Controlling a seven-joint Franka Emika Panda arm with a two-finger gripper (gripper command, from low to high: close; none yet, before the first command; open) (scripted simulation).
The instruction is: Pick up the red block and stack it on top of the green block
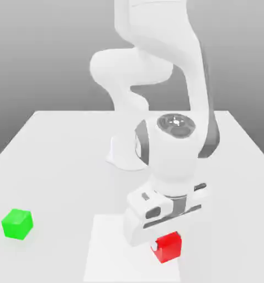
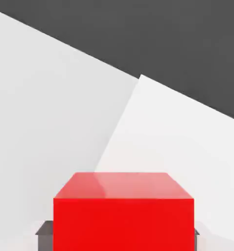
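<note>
The red block (image 1: 168,247) was a small glossy cube, low between the gripper's (image 1: 156,243) fingers (image 2: 42,229), which closed against its sides. It sat over a paler patch (image 1: 109,249) of the white table (image 1: 57,149). The green block (image 1: 17,224) lay well apart toward the exterior view's left, under a grey backdrop.
</note>
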